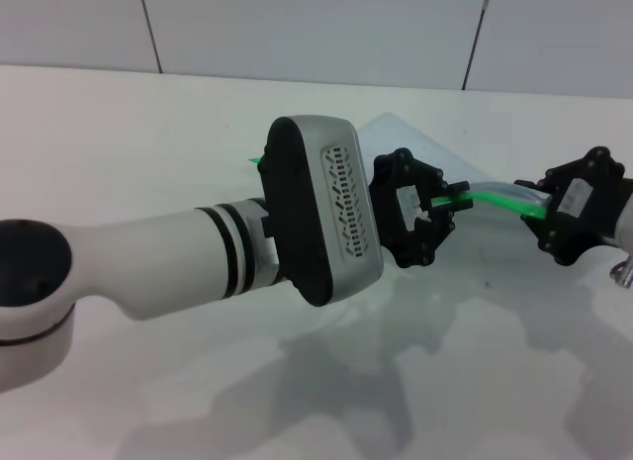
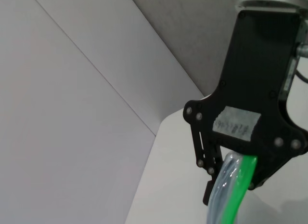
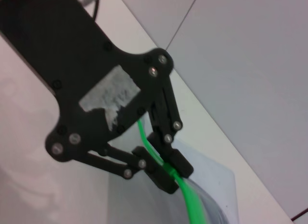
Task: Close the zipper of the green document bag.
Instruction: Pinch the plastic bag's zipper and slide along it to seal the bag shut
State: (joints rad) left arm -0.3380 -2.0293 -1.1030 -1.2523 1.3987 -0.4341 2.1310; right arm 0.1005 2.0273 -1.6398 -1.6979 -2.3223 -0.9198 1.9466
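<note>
The green document bag [image 1: 447, 163] is a translucent pouch held off the white table between both grippers. Its zipper [image 1: 495, 195] runs as a bright green strip from one gripper to the other. My left gripper [image 1: 443, 209] is shut on the zipper; the right wrist view shows the same left gripper [image 3: 166, 168] pinching the zipper [image 3: 190, 201]. My right gripper [image 1: 542, 211] is shut on the strip's far end. In the left wrist view that right gripper [image 2: 238, 162] clamps the bunched bag edge [image 2: 220, 197]. The slider tab is hidden.
The white table [image 1: 148, 124] spreads under everything, with a panelled wall [image 1: 297, 25] behind it. My left forearm and wrist housing [image 1: 326, 208] cover the middle of the head view and hide much of the bag. A short green end [image 1: 255, 161] pokes out behind it.
</note>
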